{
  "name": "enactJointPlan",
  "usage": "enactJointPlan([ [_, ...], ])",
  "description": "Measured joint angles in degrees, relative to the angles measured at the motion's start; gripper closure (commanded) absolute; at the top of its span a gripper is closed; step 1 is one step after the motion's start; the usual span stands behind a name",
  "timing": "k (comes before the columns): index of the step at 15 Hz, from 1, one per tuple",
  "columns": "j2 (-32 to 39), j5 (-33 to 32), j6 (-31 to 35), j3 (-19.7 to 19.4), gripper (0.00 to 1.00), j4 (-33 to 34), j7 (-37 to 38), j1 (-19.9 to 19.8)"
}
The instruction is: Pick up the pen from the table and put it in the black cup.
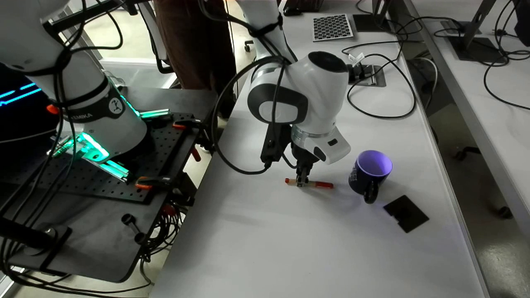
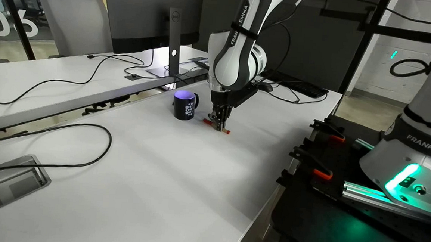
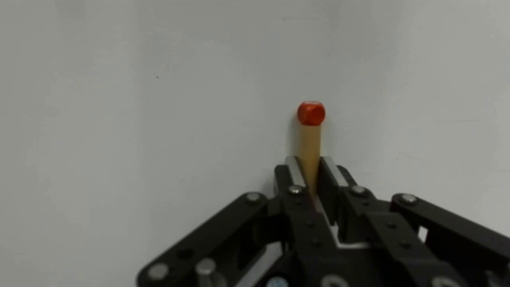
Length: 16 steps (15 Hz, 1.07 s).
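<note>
The claw [image 3: 313, 171] is clamped on the pen [image 3: 310, 141]. In the wrist view, its 2 fingers [image 3: 295, 172] bear on opposite sides of the pale section, right of centre; the red tip projects beyond them toward the top of the frame. In both exterior views, the pen is level, near the centre of the frame, at or just above the worktop [image 1: 290, 248]; contact is not determinable. The cup [image 1: 360, 182], black with a purple interior, stands upright near the pen and apart from it, right of centre in an exterior view. A flat black piece [image 1: 407, 214] lies just beside the cup, toward the lower right.
</note>
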Motion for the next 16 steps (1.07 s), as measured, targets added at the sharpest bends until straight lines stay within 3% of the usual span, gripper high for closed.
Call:
enactJointPlan([
  [10,0.0,0.0,0.1,0.0,0.96,0.0,0.6,0.4],
  [11,0.0,0.0,0.1,0.0,0.85,0.0,0.8,0.5],
  [16,0.0,0.0,0.1,0.0,0.85,0.0,0.9,0.4],
])
